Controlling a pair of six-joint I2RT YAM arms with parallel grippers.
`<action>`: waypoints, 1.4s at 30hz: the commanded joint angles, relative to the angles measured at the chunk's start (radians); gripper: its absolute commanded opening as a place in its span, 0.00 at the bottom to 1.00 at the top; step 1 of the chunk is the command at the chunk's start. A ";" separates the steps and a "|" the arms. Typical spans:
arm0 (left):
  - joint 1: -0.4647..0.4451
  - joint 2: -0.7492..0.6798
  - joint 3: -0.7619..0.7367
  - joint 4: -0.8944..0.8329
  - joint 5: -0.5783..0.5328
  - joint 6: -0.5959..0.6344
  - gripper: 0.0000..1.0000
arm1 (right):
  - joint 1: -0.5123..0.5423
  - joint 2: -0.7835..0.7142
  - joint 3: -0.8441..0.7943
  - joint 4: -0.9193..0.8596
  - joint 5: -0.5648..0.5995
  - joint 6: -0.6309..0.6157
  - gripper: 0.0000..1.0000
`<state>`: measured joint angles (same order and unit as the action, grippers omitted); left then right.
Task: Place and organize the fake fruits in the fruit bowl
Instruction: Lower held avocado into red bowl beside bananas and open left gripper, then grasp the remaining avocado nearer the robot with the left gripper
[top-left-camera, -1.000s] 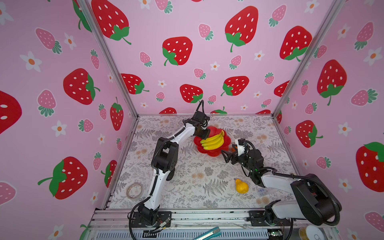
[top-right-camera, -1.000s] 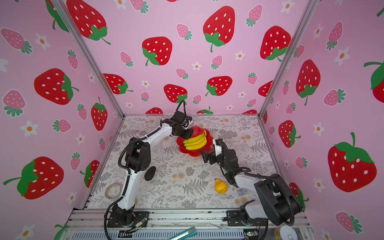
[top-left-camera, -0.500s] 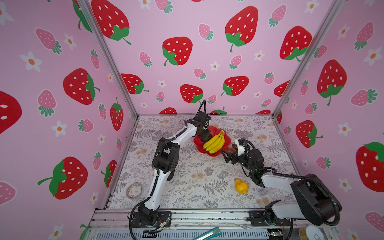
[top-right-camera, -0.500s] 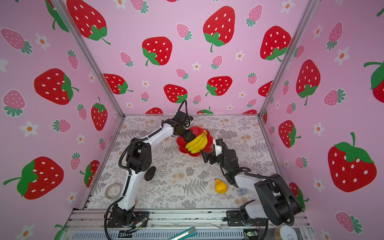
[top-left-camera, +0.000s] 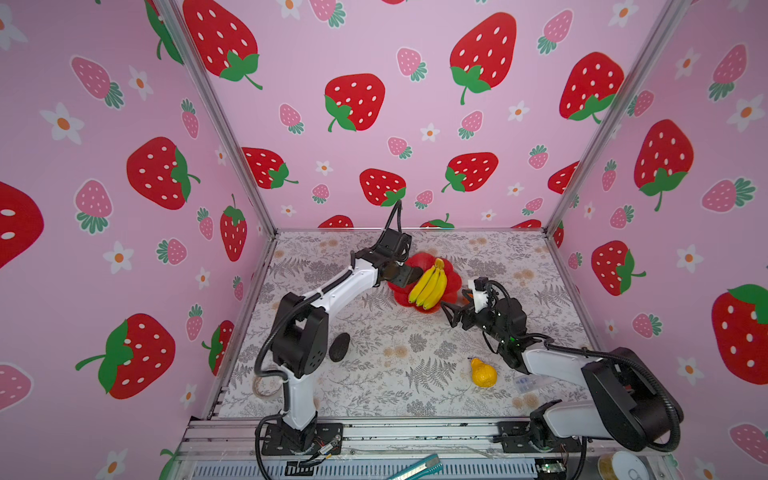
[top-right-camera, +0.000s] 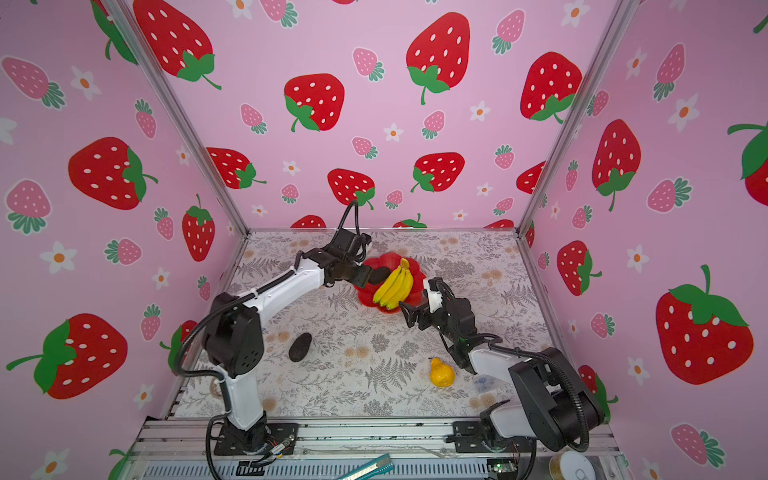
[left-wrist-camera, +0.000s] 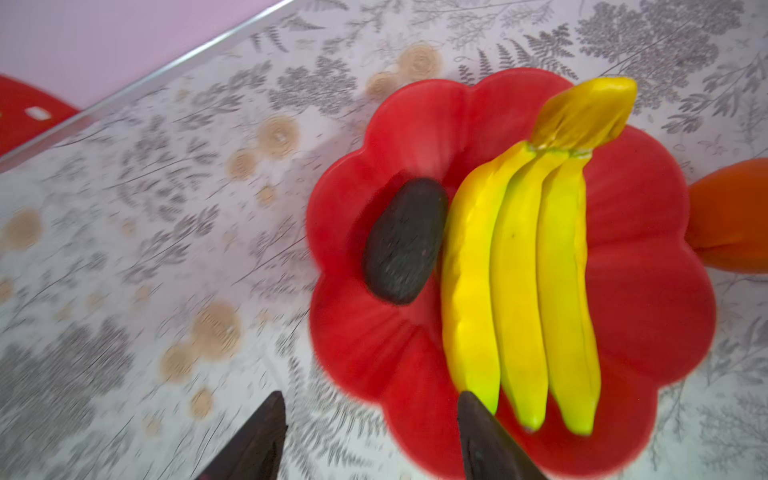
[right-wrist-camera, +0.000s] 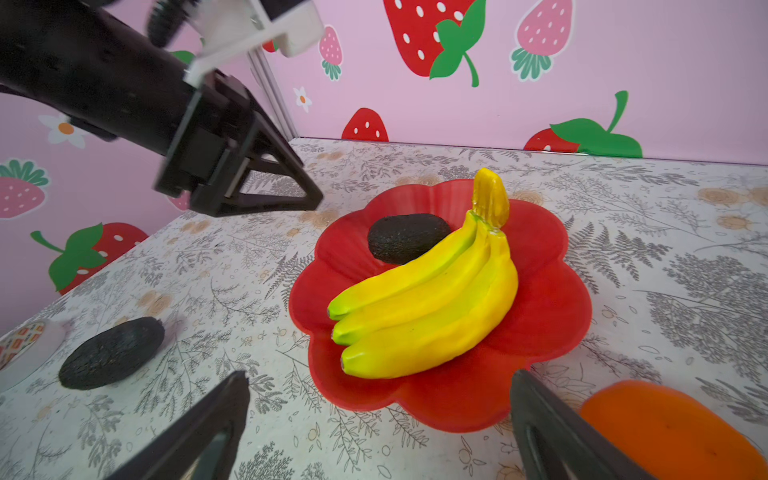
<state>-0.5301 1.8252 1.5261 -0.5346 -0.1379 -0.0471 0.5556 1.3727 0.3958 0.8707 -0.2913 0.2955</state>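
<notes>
Top views: fern-print counter boxed by pink strawberry walls.
Left hand open, seemingly over the fruit bowl; right hand open, empty, beside it.

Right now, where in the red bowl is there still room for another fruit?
The fruit bowl is bare between the banana bunch and its rim nearest the orange. The other side is crowded: an avocado lies beside the bunch there.

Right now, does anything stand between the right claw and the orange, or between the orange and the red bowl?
Nothing visible does. The orange lies just outside one finger of the open right claw, beside the fruit bowl; its near side is bare next to the banana bunch.
</notes>
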 joint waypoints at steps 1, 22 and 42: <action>0.042 -0.136 -0.154 -0.168 -0.156 -0.237 0.71 | 0.043 0.024 0.037 0.022 -0.094 -0.026 0.99; 0.068 -0.308 -0.594 -0.334 -0.065 -0.499 0.73 | 0.056 0.057 0.038 0.105 -0.261 -0.001 0.99; -0.015 -0.303 -0.440 -0.190 0.042 -0.382 0.42 | 0.008 0.126 0.024 0.220 -0.282 0.142 0.99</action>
<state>-0.5034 1.5311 0.9688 -0.7750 -0.1200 -0.4690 0.6075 1.4727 0.4450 1.0004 -0.5995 0.3393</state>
